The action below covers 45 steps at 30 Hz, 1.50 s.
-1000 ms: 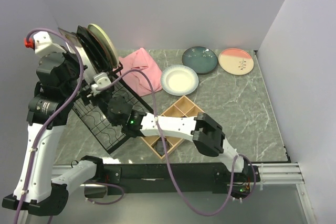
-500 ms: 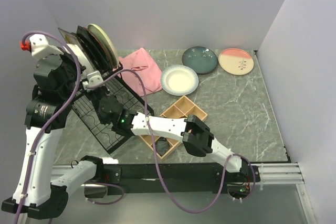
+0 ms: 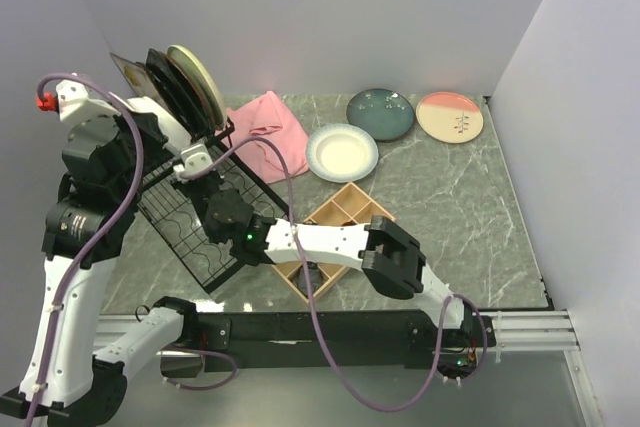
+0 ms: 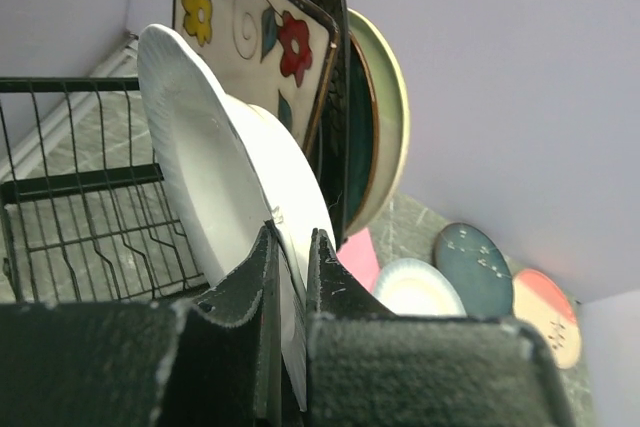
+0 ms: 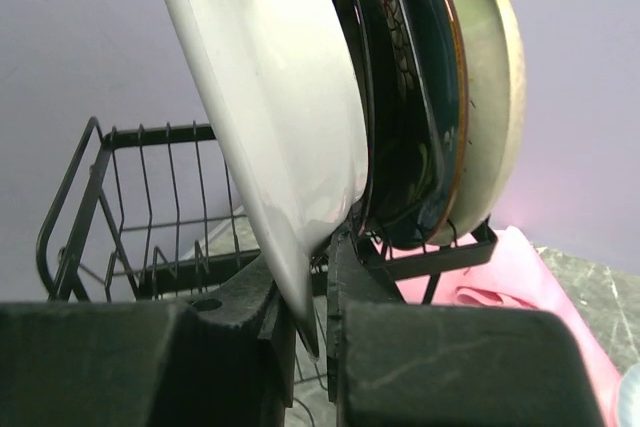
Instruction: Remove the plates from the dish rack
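Held white plate [image 4: 200, 157] by its near rim with both grippers. Found left gripper [image 4: 292, 247] pinched almost shut on that rim, and right gripper [image 5: 310, 292] likewise clamped on the edge. Stood on edge, leaning, at the rear end of rack [image 3: 180, 232], foremost in a row with floral plate [image 4: 250, 27], dark plate [image 5: 405, 97] and green plate [image 5: 490, 87] behind. Saw rack at the left of table [image 3: 450, 217]. Noted teal plate [image 3: 380, 113], pink plate [image 3: 450, 116] and pale plate [image 3: 342, 152] lying flat at the back, well apart from rack.
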Available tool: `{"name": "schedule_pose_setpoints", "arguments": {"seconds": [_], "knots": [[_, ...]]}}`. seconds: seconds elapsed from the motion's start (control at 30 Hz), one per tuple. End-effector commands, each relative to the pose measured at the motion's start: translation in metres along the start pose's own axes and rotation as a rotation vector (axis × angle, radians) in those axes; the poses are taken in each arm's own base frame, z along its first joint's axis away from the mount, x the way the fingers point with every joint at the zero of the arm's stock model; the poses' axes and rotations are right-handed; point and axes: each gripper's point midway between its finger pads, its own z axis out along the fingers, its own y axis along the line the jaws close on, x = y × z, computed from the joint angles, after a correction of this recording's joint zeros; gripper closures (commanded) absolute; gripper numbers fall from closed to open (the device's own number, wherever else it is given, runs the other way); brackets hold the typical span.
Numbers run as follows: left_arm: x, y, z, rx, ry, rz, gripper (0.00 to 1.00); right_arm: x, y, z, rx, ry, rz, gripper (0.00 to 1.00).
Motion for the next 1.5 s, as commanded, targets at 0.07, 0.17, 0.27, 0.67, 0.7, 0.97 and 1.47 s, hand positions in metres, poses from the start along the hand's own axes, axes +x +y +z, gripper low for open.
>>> {"name": "schedule_pose_setpoints", "arguments": {"seconds": [0.07, 0.17, 0.27, 0.67, 0.7, 0.97, 1.47], "knots": [[-0.07, -0.03, -0.034, 0.177, -0.213, -0.05, 0.99, -0.095, -0.022, -0.009, -0.014, -0.165, 0.242, 1.0], [-0.071, -0.033, -0.041, 0.21, -0.219, -0.051, 0.99, -0.114, -0.023, -0.015, -0.033, -0.197, 0.258, 1.0], [-0.07, -0.03, -0.045, 0.216, -0.225, -0.057, 0.95, -0.13, -0.031, -0.021, -0.024, -0.22, 0.265, 1.0], [-0.063, -0.039, -0.065, 0.327, -0.203, -0.106, 0.91, -0.16, -0.066, -0.05, 0.033, -0.277, 0.264, 1.0], [-0.064, -0.041, -0.067, 0.335, -0.201, -0.108, 0.91, -0.162, -0.068, -0.053, 0.04, -0.282, 0.257, 1.0], [-0.075, -0.054, -0.089, 0.438, -0.212, -0.151, 0.86, -0.181, -0.096, -0.068, 0.099, -0.32, 0.279, 1.0], [-0.068, -0.07, -0.097, 0.529, -0.157, -0.212, 0.81, -0.193, -0.12, -0.094, 0.139, -0.33, 0.256, 1.0]]}}
